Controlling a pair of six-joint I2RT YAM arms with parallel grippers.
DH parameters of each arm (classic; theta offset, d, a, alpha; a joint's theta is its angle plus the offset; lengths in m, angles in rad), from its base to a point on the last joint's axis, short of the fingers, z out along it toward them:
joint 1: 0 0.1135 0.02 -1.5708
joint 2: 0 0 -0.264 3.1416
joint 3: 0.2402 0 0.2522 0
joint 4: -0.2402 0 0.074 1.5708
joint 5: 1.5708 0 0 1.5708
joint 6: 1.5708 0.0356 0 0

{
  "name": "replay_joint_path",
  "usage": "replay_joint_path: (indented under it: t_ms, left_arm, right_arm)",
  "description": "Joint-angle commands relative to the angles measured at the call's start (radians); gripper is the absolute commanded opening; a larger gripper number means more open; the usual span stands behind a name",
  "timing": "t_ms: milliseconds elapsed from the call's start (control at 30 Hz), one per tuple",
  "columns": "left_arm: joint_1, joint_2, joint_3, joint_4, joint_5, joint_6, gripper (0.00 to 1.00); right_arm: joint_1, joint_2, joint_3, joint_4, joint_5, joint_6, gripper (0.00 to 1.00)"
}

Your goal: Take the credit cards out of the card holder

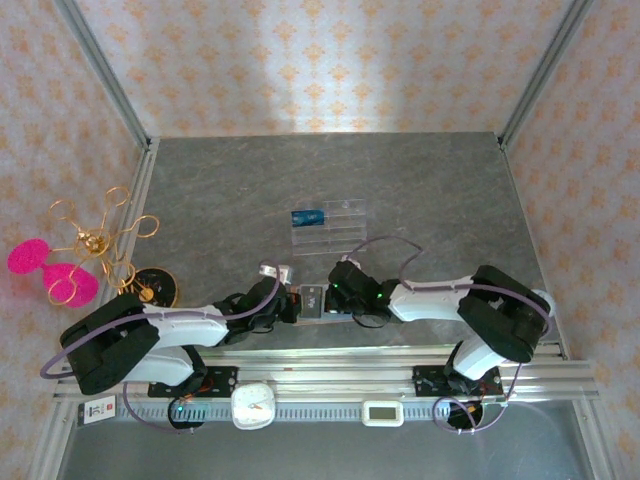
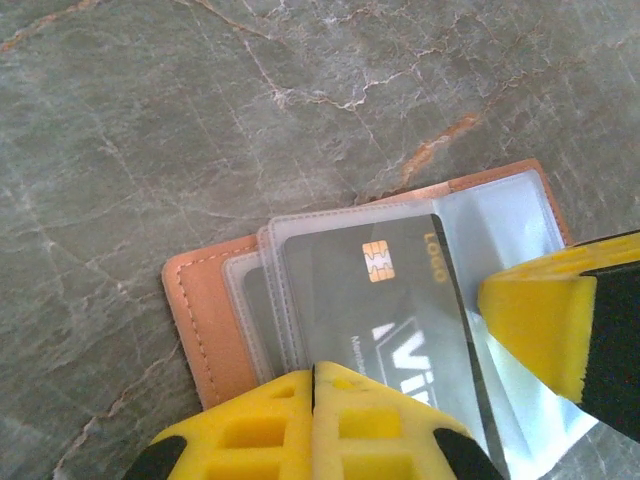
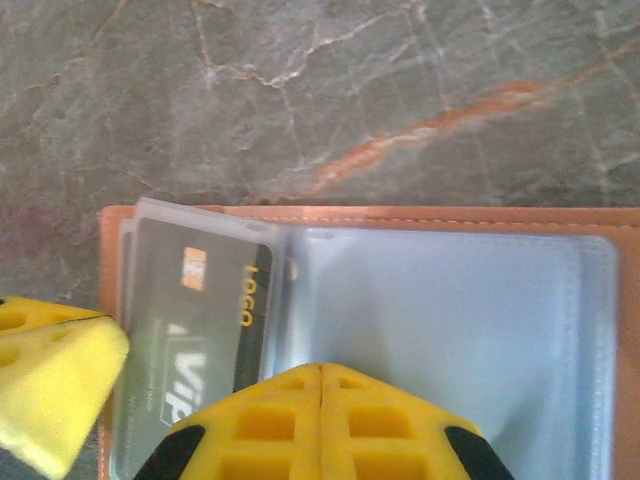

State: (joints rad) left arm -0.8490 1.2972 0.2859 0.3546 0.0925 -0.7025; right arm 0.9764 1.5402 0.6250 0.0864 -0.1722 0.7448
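The card holder (image 1: 313,300) lies open on the marble table between both arms, tan leather (image 2: 200,310) with clear sleeves. A dark credit card (image 2: 400,300) with a gold chip and pale lettering sits in its left sleeve (image 3: 190,300). My left gripper (image 2: 315,375) is shut, its tips resting on that sleeve's near edge. My right gripper (image 3: 320,370) is shut over the pale empty sleeve of the right half (image 3: 450,310), with nothing visible between its jaws. A bright blue credit card (image 1: 307,217) lies at the clear rack (image 1: 340,225), farther back.
A gold wire ornament (image 1: 90,240) with pink discs stands at the left beside a black round base (image 1: 155,288). A small grey object (image 1: 275,271) lies just behind the left gripper. A white timer (image 1: 255,405) and a small display (image 1: 383,412) sit on the near rail.
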Motion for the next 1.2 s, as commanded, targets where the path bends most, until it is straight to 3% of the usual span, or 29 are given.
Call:
replay_joint_path:
  t_ms: [0, 133, 267, 467, 833, 967, 1167]
  left_arm:
    - [0.004, -0.040, -0.021, -0.101, -0.005, 0.003, 0.00]
    - [-0.001, -0.125, 0.011, -0.143, -0.007, 0.009, 0.00]
    - [-0.010, -0.142, 0.022, -0.134, -0.005, 0.014, 0.00]
    - [-0.015, -0.038, 0.016, -0.072, 0.010, 0.015, 0.00]
    - [-0.040, 0.064, -0.004, -0.026, 0.038, -0.001, 0.00]
    - [-0.042, 0.062, -0.002, -0.039, 0.038, 0.002, 0.00]
    - [-0.041, 0.023, -0.013, -0.052, 0.031, -0.004, 0.00]
  right_arm:
    - [0.001, -0.035, -0.013, -0.058, 0.048, 0.007, 0.00]
    - [0.002, -0.068, -0.018, 0.021, -0.043, -0.020, 0.14]
    - [0.001, -0.051, -0.010, 0.051, -0.098, -0.015, 0.14]
    - [0.002, 0.004, -0.011, 0.100, -0.165, -0.005, 0.14]
    - [-0.006, 0.068, -0.009, 0.117, -0.196, -0.002, 0.16]
    - [-0.005, 0.080, -0.014, 0.131, -0.202, 0.007, 0.12]
    - [-0.017, 0.068, -0.029, 0.138, -0.209, 0.043, 0.20]
